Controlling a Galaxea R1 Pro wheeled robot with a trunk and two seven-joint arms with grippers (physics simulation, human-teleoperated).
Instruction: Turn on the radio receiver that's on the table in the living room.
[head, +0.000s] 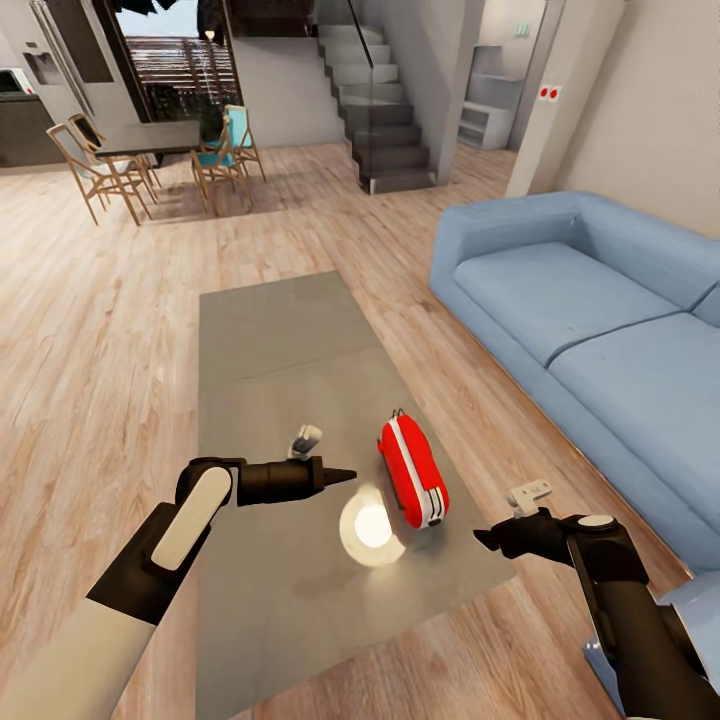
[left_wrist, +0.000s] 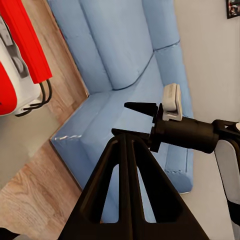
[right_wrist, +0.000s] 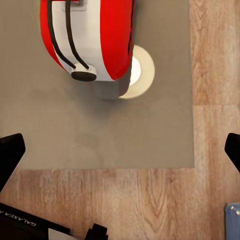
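The red radio receiver (head: 412, 470) with white trim lies on the near right part of the long grey-brown table (head: 270, 340). My left gripper (head: 347, 474) hovers over the table just left of the radio, pointing toward it, its fingers pressed together and holding nothing. My right gripper (head: 482, 540) hangs off the table's right edge, near the radio's closer end, and points left. In the right wrist view its fingers (right_wrist: 10, 150) stand wide apart with the radio (right_wrist: 90, 35) ahead of them. The left wrist view shows the shut left gripper (left_wrist: 127, 137), the radio (left_wrist: 20, 60) and the right gripper (left_wrist: 136, 106).
A blue sofa (head: 590, 320) runs along the table's right side, with a strip of wooden floor (head: 100, 330) between them. A bright light reflection (head: 372, 525) sits on the tabletop beside the radio. Far back are a dining table with chairs (head: 150, 150) and stairs (head: 385, 130).
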